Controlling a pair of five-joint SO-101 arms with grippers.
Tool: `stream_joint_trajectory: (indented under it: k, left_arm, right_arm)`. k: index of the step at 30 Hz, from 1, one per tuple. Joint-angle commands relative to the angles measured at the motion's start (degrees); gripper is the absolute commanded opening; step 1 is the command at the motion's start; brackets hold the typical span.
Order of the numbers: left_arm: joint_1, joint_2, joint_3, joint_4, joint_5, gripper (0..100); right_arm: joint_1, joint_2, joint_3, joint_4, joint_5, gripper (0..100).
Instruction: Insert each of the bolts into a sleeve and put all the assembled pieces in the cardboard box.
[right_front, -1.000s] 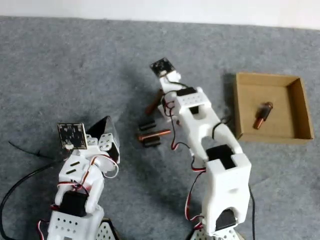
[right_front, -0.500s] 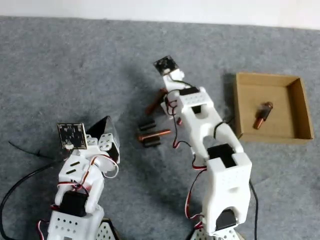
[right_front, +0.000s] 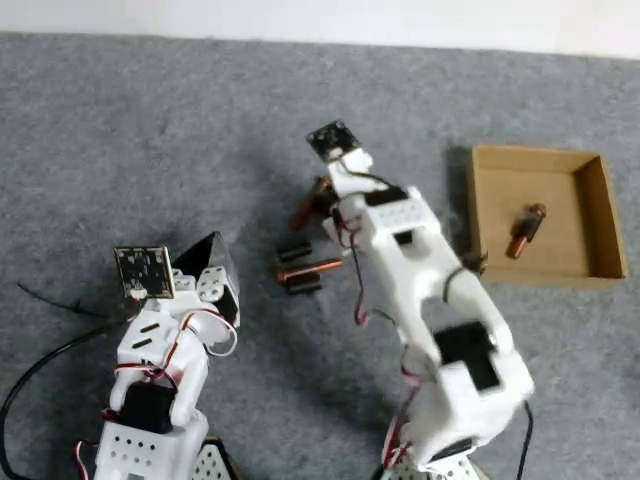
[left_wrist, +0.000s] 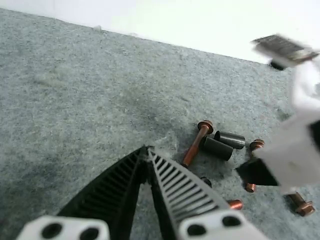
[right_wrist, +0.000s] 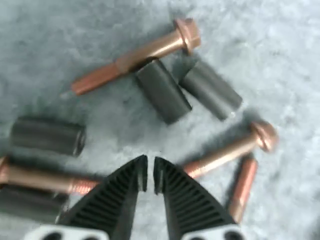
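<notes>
Several copper bolts and black sleeves lie loose on the grey carpet. In the high view one bolt (right_front: 309, 268) lies between two sleeves (right_front: 299, 283), and another bolt (right_front: 304, 212) lies beside my right gripper (right_front: 320, 198). In the right wrist view my right gripper (right_wrist: 150, 169) hangs shut and holds nothing, just above a bolt (right_wrist: 225, 150), two sleeves (right_wrist: 162, 91) and a longer bolt (right_wrist: 132, 55). My left gripper (left_wrist: 148, 151) is shut and holds nothing, a short way from a bolt (left_wrist: 195, 144) and sleeves (left_wrist: 222, 145); it also shows as the left gripper (right_front: 214, 252). The cardboard box (right_front: 535, 152) holds one assembled piece (right_front: 525, 231).
A white wall borders the carpet at the back. A black cable (right_front: 45, 305) trails at the near left beside the left arm. Open carpet stretches across the far left and between the loose parts and the box.
My right arm has swung a little to the right and its near links have shifted; its wrist stays over the loose parts. The left arm has not moved.
</notes>
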Motion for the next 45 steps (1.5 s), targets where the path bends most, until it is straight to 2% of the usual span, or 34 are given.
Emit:
stream_joint_trajectory:
  k: [1, 9, 15, 19, 23, 30, 36, 40, 45]
  left_arm:
    - [-0.5, -0.8, 1.2, -1.1, -0.5, 2]
    - [-0.5, -0.8, 1.2, -1.2, -0.5, 2]
    - [-0.4, -0.8, 1.2, -1.2, -0.5, 2]
    - [-0.4, -0.8, 1.2, -1.2, -0.5, 2]
    - [-0.4, -0.8, 1.2, -1.2, -0.6, 2]
    - [-0.4, -0.8, 1.2, -1.2, -0.6, 2]
    - [-0.4, -0.8, 1.2, -1.3, -0.6, 2]
    - [-0.4, -0.8, 1.2, -1.3, -0.6, 2]
    - [-0.4, -0.8, 1.2, -1.3, -0.6, 2]
  right_arm:
    - [0.3, -12.3, 8.7, -5.8, 0.6, 0.5]
    - [0.3, -21.8, 21.3, -8.4, 0.3, 1.2]
    - [0.2, -14.1, 13.6, -12.0, 0.4, 20.7]
    - [0.6, -3.1, 0.7, -11.2, 0.7, 20.8]
    - [1.5, 9.5, -14.3, -5.6, 3.3, 20.8]
    - [4.4, 25.8, -34.9, 0.5, 3.7, 20.8]
    - [6.3, 33.6, -41.5, 4.6, 3.7, 19.2]
    - [5.8, 34.1, -41.8, 9.0, 3.8, 13.9]
    - [4.3, 34.5, -41.9, 10.2, 3.7, 12.7]
